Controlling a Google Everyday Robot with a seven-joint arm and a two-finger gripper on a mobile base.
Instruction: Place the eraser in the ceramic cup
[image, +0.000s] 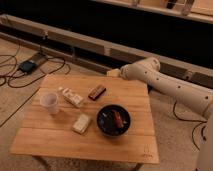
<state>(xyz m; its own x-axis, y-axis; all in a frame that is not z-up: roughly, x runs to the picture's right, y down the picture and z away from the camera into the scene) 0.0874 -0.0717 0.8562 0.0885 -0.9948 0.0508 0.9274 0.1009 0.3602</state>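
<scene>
The eraser (97, 92), a small dark bar with a reddish-brown face, lies on the wooden table (60, 137) near its far middle. The ceramic cup (49, 101), pale and slightly tapered, stands upright near the table's left edge. My white arm (165, 85) reaches in from the right, and the gripper (113, 73) is at the table's far edge, behind and a little to the right of the eraser and apart from it. The cup is well to the gripper's left.
A long white bar (73, 97) lies between the cup and the eraser. A cream block (81, 123) lies near the table's middle. A wide black bowl (113, 120) holding some items sits right of it. Cables (25, 67) lie on the floor at the left, and a dark shelf runs behind.
</scene>
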